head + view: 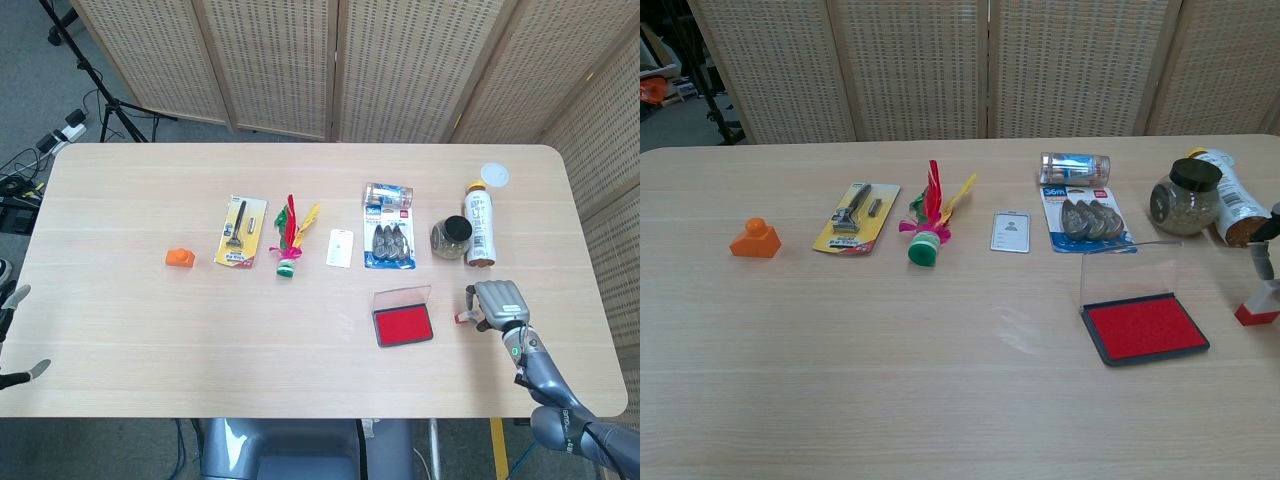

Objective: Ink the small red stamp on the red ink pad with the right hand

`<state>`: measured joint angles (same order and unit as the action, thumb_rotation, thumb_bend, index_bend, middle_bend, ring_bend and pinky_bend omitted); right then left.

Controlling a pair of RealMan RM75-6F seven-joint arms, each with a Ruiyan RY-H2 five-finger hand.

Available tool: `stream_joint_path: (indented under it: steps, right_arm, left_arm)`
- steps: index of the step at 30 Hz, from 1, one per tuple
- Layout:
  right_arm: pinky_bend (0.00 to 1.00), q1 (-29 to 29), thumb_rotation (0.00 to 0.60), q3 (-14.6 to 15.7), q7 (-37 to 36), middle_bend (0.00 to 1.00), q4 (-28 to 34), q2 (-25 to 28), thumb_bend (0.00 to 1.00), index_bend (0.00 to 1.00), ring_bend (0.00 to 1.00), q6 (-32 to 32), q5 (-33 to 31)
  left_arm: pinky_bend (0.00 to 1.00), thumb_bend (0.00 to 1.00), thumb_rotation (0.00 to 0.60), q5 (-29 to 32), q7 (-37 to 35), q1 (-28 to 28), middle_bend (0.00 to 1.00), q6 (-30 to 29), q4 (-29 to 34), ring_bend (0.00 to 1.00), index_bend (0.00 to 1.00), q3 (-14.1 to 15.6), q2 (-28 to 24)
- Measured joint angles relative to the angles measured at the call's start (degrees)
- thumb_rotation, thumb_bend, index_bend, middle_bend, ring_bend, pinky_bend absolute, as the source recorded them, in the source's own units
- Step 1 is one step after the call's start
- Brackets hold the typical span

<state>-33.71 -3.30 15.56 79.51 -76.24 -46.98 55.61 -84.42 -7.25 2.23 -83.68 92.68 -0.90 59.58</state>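
The small red stamp (461, 316) (1257, 306), white on top with a red base, is just right of the red ink pad (403, 326) (1145, 328), whose clear lid stands open. My right hand (498, 303) is at the stamp's right side and pinches its top between its fingertips (1262, 258), with the stamp tilted at the table surface, apart from the pad. Of my left hand (18, 335), only grey fingertips show at the head view's left edge, over the table's left end, spread and holding nothing.
Behind the pad lie a clip pack (389, 240), a dark-lidded jar (451, 236) and a bottle on its side (478, 224). Further left are a card (341, 248), a feathered shuttlecock (290, 240), a razor pack (241, 230) and an orange toy block.
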Motion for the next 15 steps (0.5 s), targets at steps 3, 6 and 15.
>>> stream_joint_path:
  steps: [3, 6, 15]
  right_arm:
    - [1.00, 0.27, 0.600, 0.05, -0.14, 0.96, 1.24, 0.79, 0.31, 0.51, 1.00, -0.57, 0.76]
    - [1.00, 0.61, 0.600, 0.10, -0.32, 0.94, 2.74, 1.83, 0.31, 0.49, 1.00, -1.38, 1.66]
    - [0.26, 4.12, 0.600, 0.17, -5.55, 0.11, 11.97, 9.08, 0.01, 0.14, 0.10, -9.25, 11.06]
  left_arm:
    - [0.00, 0.09, 0.600, -0.07, -0.09, -0.02, 0.00, -0.07, 0.03, 0.00, 0.00, 0.01, -0.05]
    - [0.00, 0.09, 0.600, -0.16, -0.23, -0.06, 0.00, -0.18, 0.05, 0.00, 0.00, 0.03, -0.11]
    - [0.00, 0.09, 0.600, -1.11, -1.69, -0.51, 0.00, -1.31, -0.06, 0.00, 0.00, 0.21, -0.51]
